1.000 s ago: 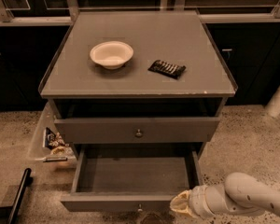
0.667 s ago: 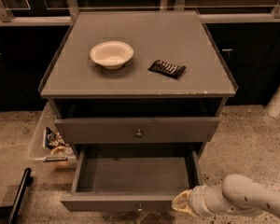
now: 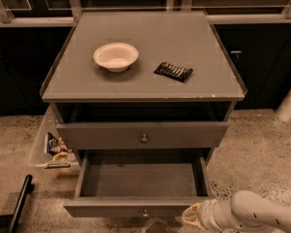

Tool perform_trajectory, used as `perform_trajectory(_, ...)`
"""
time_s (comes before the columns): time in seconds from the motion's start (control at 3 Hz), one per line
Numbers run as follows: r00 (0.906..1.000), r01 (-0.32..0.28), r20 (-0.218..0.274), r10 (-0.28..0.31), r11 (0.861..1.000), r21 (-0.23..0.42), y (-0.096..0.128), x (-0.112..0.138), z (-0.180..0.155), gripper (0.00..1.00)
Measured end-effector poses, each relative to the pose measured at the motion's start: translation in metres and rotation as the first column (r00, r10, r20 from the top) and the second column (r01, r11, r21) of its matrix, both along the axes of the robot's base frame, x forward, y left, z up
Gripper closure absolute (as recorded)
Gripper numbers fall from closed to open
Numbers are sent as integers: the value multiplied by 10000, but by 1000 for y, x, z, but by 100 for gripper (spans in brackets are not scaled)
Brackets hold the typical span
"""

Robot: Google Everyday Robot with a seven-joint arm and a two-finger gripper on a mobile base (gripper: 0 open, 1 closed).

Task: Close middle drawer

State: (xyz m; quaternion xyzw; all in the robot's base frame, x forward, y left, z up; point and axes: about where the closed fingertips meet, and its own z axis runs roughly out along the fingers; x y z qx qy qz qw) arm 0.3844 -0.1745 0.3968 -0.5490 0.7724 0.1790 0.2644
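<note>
Camera view looks down on a grey desk [image 3: 194,89] whose middle drawer [image 3: 136,178] stands pulled far out beneath the barely open top drawer [image 3: 106,136]. On the desk sit a white bowl [image 3: 116,56] and a dark snack packet [image 3: 173,71]. The hand [image 3: 195,216] is low at the drawer's right front corner; spread or pressed together, I cannot tell. The drawer looks stiff, wooden and fairly light. It should take a flat push on its front near the small knob [image 3: 145,211].
</note>
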Motion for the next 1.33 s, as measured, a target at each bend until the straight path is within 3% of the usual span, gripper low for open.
perform_trajectory(0.33, 10000, 9, 14, -9, 10000, -6, 0, 0, 0, 81)
perform_trajectory(1.33, 10000, 8, 12, -8, 10000, -5, 0, 0, 0, 12)
